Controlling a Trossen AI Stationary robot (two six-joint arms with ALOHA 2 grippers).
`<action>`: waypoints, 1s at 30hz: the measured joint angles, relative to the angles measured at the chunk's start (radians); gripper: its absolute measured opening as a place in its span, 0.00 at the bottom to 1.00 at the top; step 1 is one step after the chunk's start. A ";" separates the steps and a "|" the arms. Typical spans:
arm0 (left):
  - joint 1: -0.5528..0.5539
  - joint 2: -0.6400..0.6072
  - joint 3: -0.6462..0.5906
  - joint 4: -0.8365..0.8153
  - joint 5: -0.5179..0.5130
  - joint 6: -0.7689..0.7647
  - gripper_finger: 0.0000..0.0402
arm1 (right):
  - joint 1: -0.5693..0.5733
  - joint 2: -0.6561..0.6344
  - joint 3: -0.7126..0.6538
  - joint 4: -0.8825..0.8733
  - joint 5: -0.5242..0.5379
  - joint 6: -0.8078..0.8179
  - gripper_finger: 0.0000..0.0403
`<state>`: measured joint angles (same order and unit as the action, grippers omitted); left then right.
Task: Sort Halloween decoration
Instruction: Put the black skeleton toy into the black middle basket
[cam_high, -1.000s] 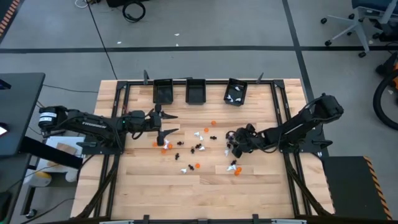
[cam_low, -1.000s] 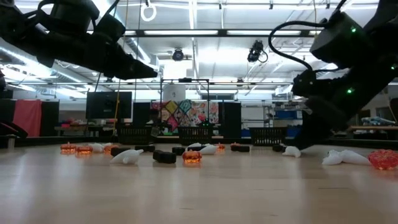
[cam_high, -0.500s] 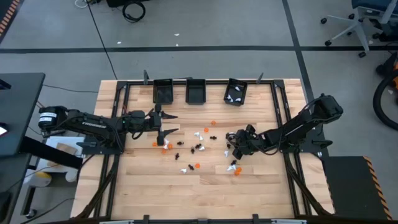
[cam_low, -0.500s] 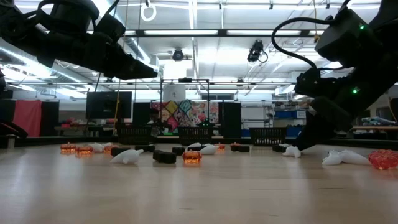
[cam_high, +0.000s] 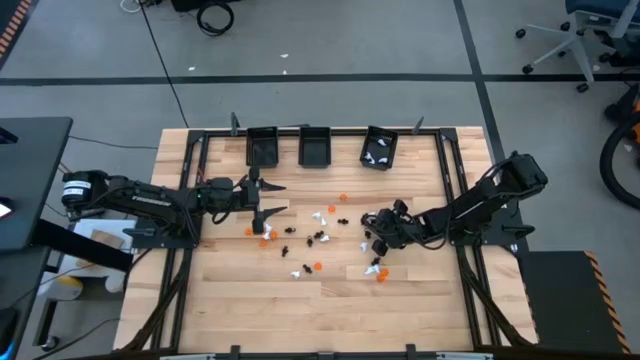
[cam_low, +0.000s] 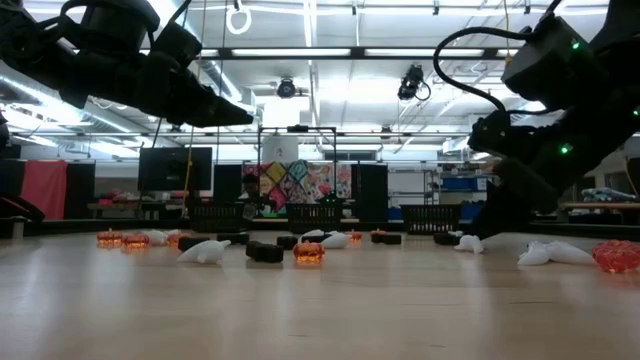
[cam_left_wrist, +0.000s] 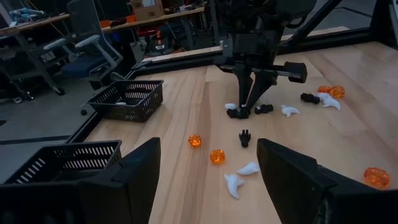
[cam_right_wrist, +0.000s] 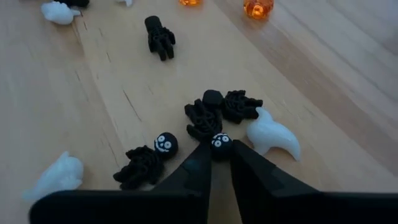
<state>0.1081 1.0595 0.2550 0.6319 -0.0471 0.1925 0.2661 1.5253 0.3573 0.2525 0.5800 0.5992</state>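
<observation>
The Halloween decoration lies scattered over the middle of the wooden table (cam_high: 240, 300): tiny orange pumpkins (cam_high: 318, 266), white ghosts (cam_right_wrist: 273, 137) and black figures (cam_right_wrist: 239, 106). My right gripper (cam_right_wrist: 219, 150) points down at a slant among a cluster right of centre, shut on a small black ball with a white face (cam_right_wrist: 219, 140). It also shows in the high view as my right gripper (cam_high: 372, 230). My left gripper (cam_high: 268, 197) hangs open above the table's left part, with nothing between its fingers. My right gripper pinches the small black ball's two sides (cam_right_wrist: 220, 144) between its two fingertips. The fingers come from above at a slant, from the table's right side. The ball rests on the table top, against a black figure (cam_right_wrist: 202, 121).
Three small black bins stand along the far edge: left bin (cam_high: 262, 147), middle bin (cam_high: 317, 147), and a right bin (cam_high: 379, 148) holding white pieces. A black metal frame (cam_high: 195, 190) runs around the table. A second faced ball (cam_right_wrist: 165, 143) lies close by.
My right gripper has stayed over the same cluster, tipped down a little and shut its fingers on the small black ball. The trinkets lie where they were.
</observation>
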 joint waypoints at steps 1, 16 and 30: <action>0.000 0.000 0.000 -0.001 0.000 0.000 0.63 | 0.000 -0.001 0.000 0.000 0.000 -0.003 0.14; 0.000 0.000 0.000 -0.009 0.000 0.002 0.63 | 0.000 -0.003 0.068 -0.016 0.025 -0.076 0.10; 0.000 0.000 0.000 -0.019 0.000 0.003 0.63 | -0.090 0.030 0.114 0.138 -0.001 -0.244 0.02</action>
<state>0.1078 1.0595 0.2550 0.6126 -0.0471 0.1955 0.1764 1.5553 0.4712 0.3910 0.5788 0.3555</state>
